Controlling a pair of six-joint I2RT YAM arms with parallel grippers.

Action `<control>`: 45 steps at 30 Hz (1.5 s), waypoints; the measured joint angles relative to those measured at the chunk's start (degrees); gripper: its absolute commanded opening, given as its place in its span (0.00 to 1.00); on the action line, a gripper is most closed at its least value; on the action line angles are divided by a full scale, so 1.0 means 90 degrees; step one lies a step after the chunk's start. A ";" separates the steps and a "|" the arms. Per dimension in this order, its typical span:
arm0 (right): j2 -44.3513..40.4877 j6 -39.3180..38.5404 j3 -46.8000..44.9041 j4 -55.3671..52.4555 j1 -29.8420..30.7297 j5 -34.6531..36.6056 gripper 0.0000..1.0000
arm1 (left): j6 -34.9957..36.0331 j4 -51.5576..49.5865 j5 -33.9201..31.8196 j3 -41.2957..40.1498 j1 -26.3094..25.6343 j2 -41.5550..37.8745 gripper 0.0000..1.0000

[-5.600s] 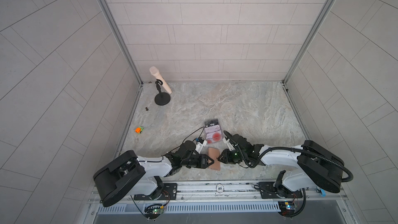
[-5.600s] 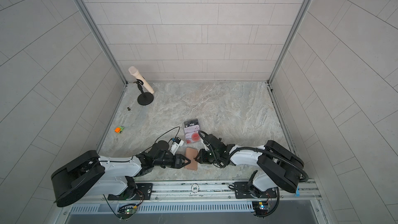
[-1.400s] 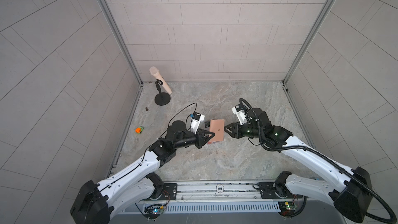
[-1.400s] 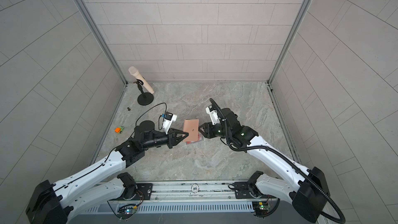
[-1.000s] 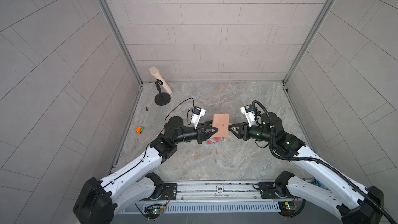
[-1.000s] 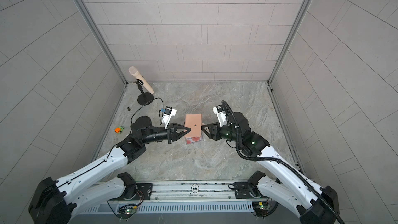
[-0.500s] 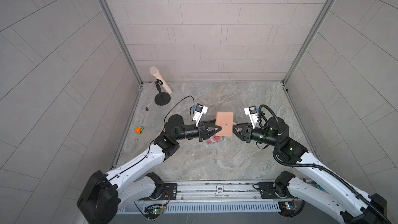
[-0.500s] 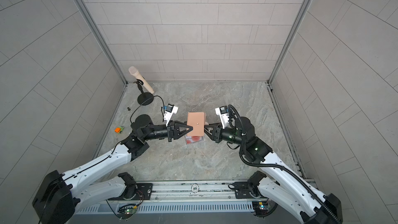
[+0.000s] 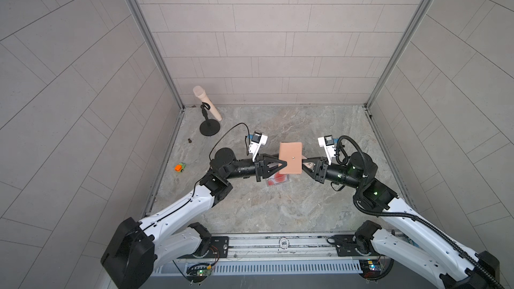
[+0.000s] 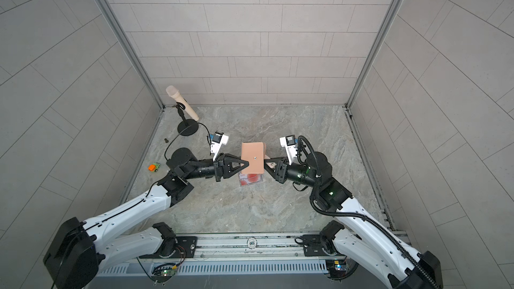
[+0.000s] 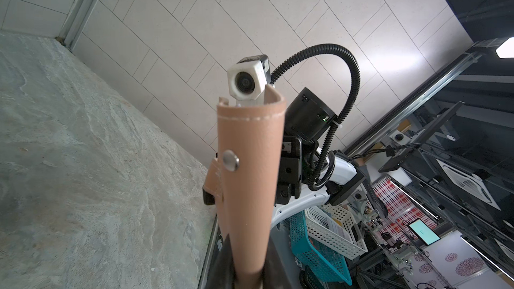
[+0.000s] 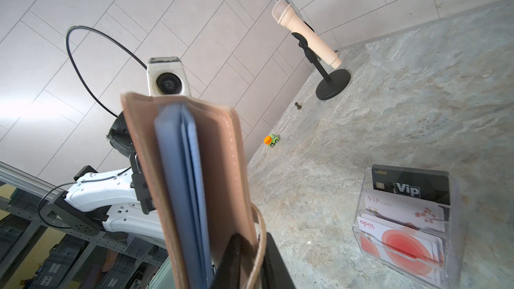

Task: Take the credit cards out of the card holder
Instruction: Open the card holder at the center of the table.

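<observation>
**Card holder [image 9: 290, 158] now hanging in the air between my two grippers**

I am holding it up well above the table [image 9: 278, 218], where seconds ago it was lower down near the front edge. My left gripper [image 9: 284, 164] is pinching the folded spine, as it has been. My right gripper [image 9: 304, 163] has just been closing and is now nipping the strap side at the open edge. That is giving me, I judge, the two-handed hold I need before any card comes out. Blue cards [image 12: 180, 179] are still sitting inside the tan cover. Below, the clear stand [image 12: 454, 232] is resting on the table, carrying a black Vip card [image 12: 411, 187], a white VIP card [image 12: 403, 214] and a red-circled card [image 12: 400, 248].
</observation>
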 measured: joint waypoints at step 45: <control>-0.0551 -0.0073 0.0000 0.0010 -0.0019 -0.0636 0.19 | 0.0333 -0.0236 0.1219 0.0556 0.0289 0.0272 0.00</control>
